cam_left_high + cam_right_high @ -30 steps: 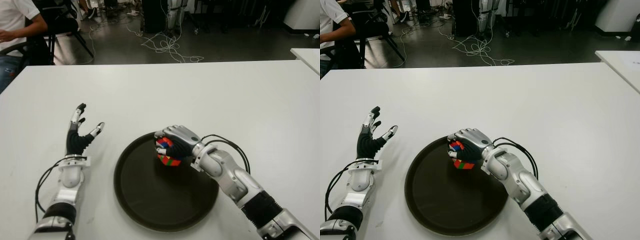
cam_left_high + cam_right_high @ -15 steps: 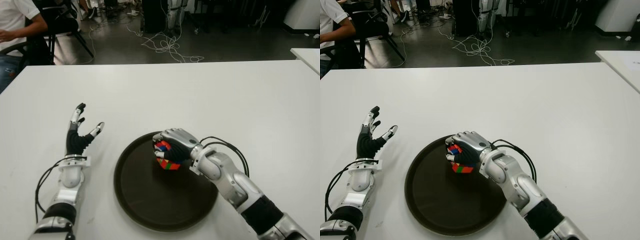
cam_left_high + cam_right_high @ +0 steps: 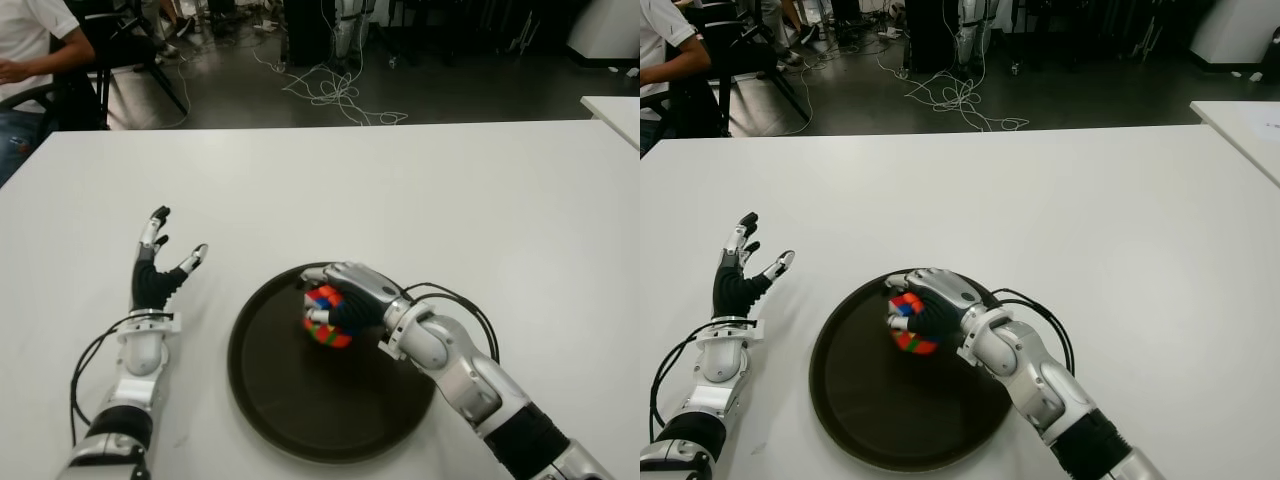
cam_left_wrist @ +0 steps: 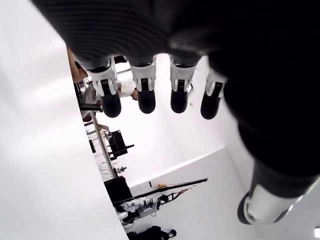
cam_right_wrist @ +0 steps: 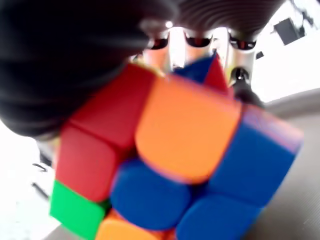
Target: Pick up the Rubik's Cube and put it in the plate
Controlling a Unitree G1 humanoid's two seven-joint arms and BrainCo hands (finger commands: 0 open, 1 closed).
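My right hand [image 3: 340, 300] is shut on the Rubik's Cube [image 3: 322, 322], a cube of red, orange, blue and green tiles [image 5: 170, 165]. It holds the cube over the upper middle of the round dark plate [image 3: 300, 400], low above or touching its floor; I cannot tell which. The fingers wrap the cube's top and far side. My left hand [image 3: 158, 262] shows to the left of the plate on the white table [image 3: 450, 200], fingers spread and holding nothing.
A black cable loops along my right forearm [image 3: 470, 305]. A seated person [image 3: 30, 45] and a chair are beyond the table's far left corner. Cables lie on the floor [image 3: 335, 95] behind the table. Another white table edge [image 3: 615, 110] shows at far right.
My right hand has carried the cube a little to the left and lower, farther in over the plate. The left hand has not moved.
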